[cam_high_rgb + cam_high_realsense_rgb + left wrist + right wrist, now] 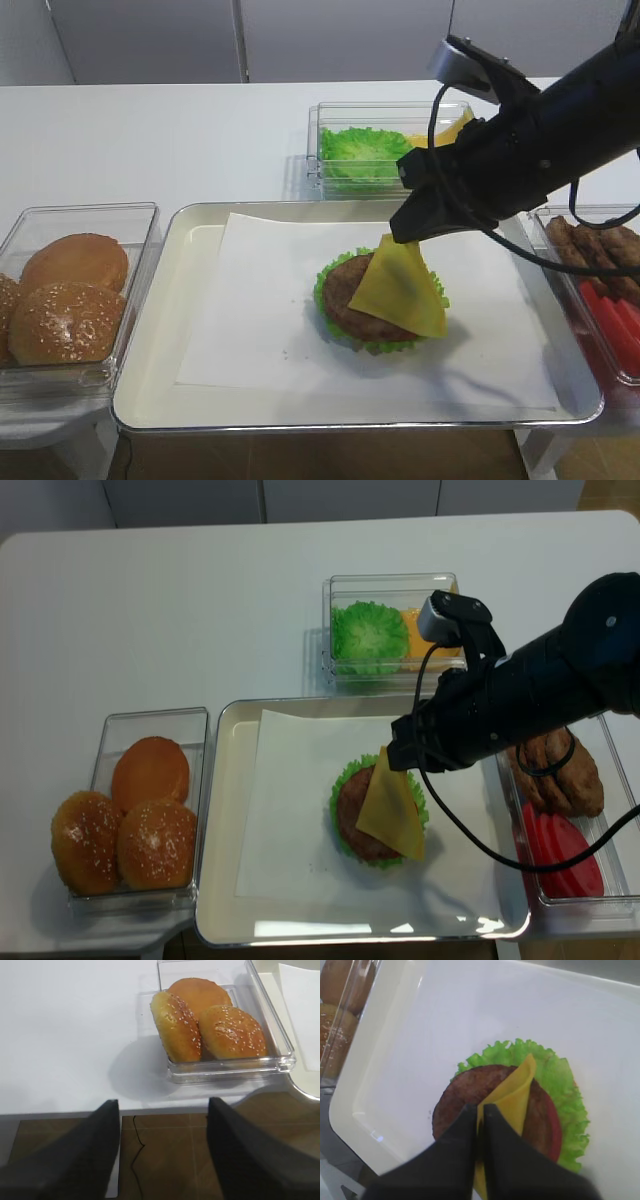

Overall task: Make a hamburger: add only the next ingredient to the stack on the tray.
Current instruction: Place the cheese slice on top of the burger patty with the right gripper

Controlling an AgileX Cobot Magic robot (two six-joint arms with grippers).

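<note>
My right gripper point(402, 234) point(480, 1108) point(393, 757) is shut on one corner of the yellow cheese slice point(400, 287) point(512, 1097) point(392, 806). The slice hangs slanted and its lower part drapes over the brown patty of the stack point(348, 300) point(470, 1091) point(352, 815), which sits on red tomato and green lettuce in the middle of the metal tray point(150, 330) point(215, 820). The tray is lined with white paper. My left gripper point(162, 1105) is open and empty, off the table's front edge, near the bin of buns.
A clear bin of sesame buns point(68, 295) point(212, 1030) point(135, 815) stands left of the tray. Behind the tray is a bin with lettuce point(362, 150) point(368, 635) and cheese. At the right, a bin holds patties point(600, 245) point(555, 770) and tomato slices point(560, 855).
</note>
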